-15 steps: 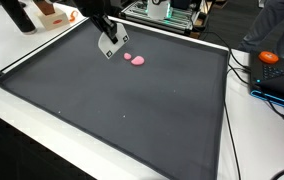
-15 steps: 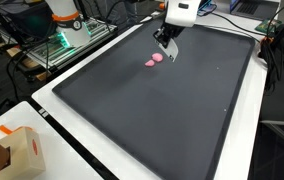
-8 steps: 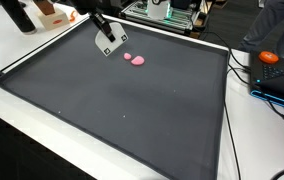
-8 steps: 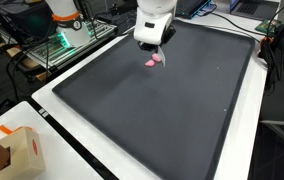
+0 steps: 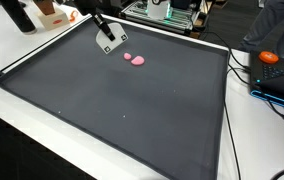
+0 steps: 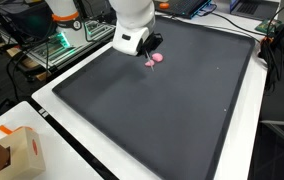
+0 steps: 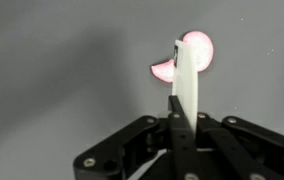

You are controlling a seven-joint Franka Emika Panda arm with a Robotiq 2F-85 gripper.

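The gripper (image 5: pixel 109 45), jaws closed on a thin white piece, has moved lower and sideways toward the pink pieces (image 5: pixel 134 59), which lie free just beside it, near the far edge of the dark worktop (image 5: pixel 132 120).

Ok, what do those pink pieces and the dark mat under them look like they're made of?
Pink pieces: smooth, rounded and evenly coloured with a soft sheen, so probably moulded plastic, silicone or foam. The pictures cannot settle which.
Dark mat: matte charcoal with no glare and a faint fine grain, which suggests rubber or a fabric-faced pad. It lies flat, with a thin dark edge.
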